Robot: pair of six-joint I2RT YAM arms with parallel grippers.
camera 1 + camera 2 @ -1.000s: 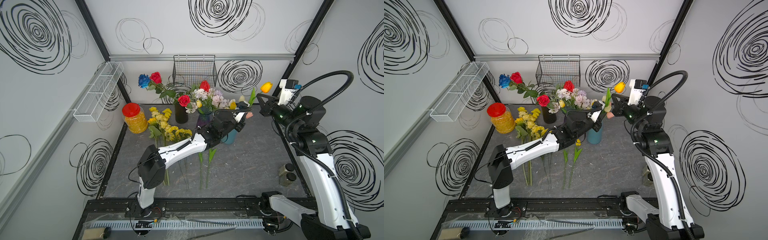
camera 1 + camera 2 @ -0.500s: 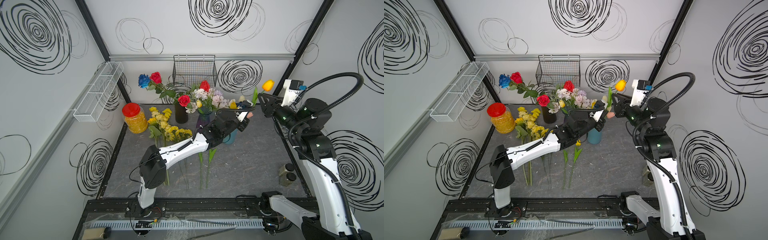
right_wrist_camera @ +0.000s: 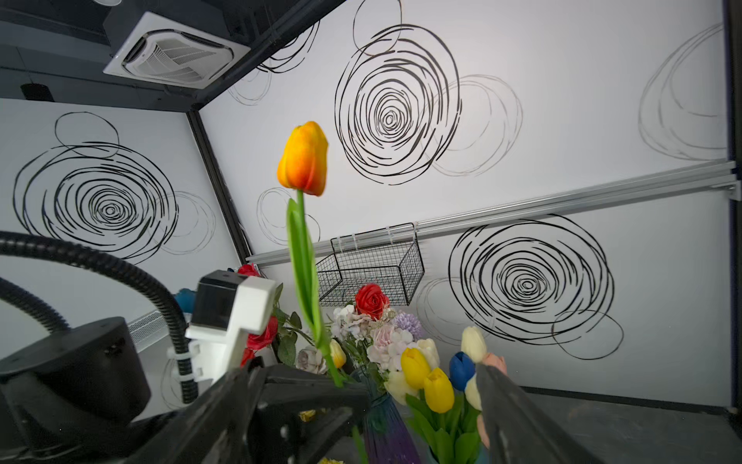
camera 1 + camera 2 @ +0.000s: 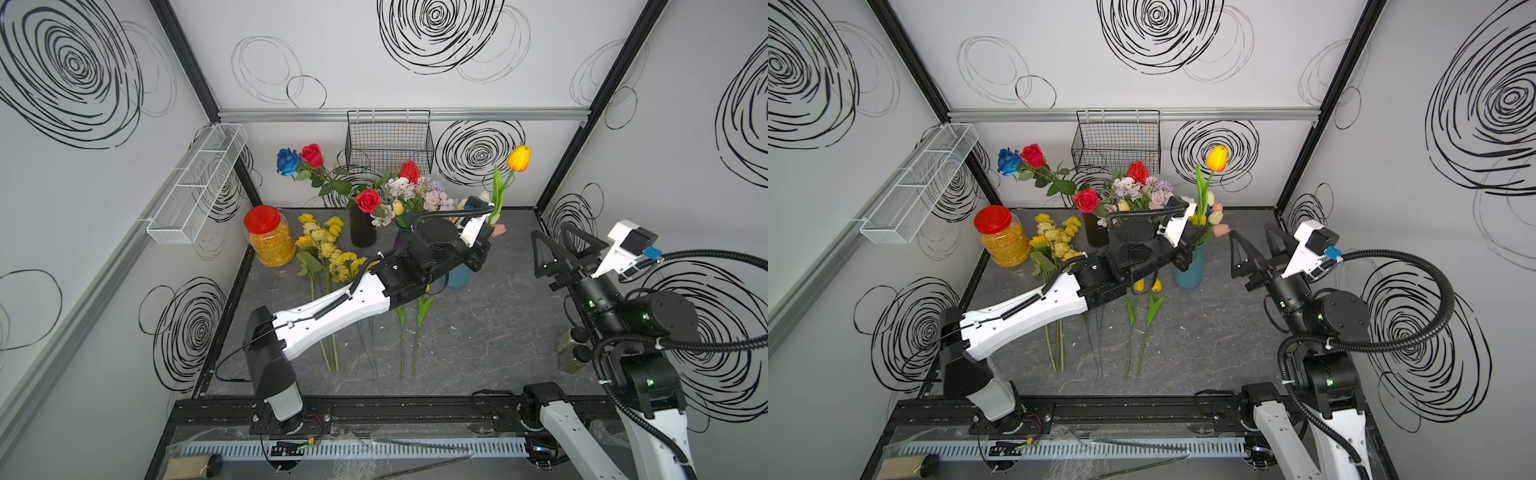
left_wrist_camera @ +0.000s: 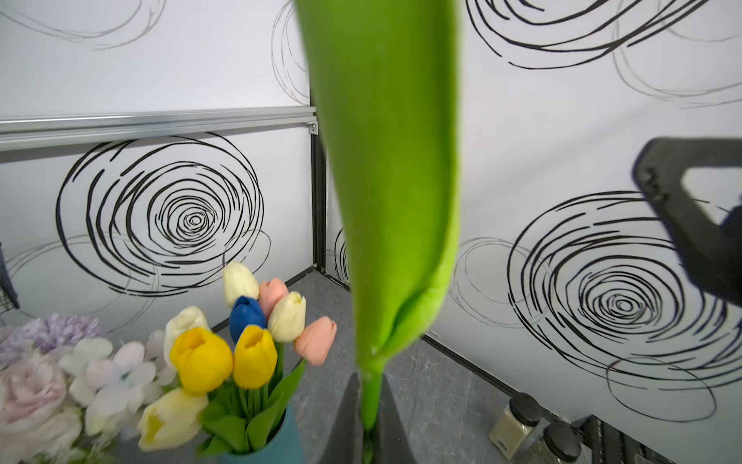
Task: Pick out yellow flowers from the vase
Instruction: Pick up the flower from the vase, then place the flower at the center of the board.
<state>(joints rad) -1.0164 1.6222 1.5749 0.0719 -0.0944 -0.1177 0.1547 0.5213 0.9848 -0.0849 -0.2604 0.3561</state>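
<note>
A yellow-orange tulip (image 4: 518, 158) (image 4: 1217, 158) (image 3: 303, 158) stands upright above the teal vase (image 4: 457, 276) (image 4: 1190, 270). My left gripper (image 5: 370, 385) (image 4: 1196, 239) is shut on its green stem (image 5: 371, 397), below the big leaf (image 5: 385, 160). My right gripper (image 4: 555, 237) (image 4: 1252, 232) (image 3: 361, 369) hangs open and empty to the right of the tulip, apart from it. Two yellow tulips (image 5: 200, 359) (image 3: 437, 389) sit in the teal vase among white, pink and blue ones. More yellow flowers (image 4: 328, 249) (image 4: 1054, 241) lie on the table at the left.
A black vase (image 4: 363, 232) with red roses and a purple vase (image 3: 385, 430) with pale blooms stand at the back. A red-lidded jar (image 4: 268, 241) is back left, two spice jars (image 4: 573, 345) at the right edge. A wire basket (image 4: 388, 141) hangs on the back wall.
My right gripper opened, let go of the tulip and drew back to the right and downward. My left gripper closed on the stem and now holds the tulip alone.
</note>
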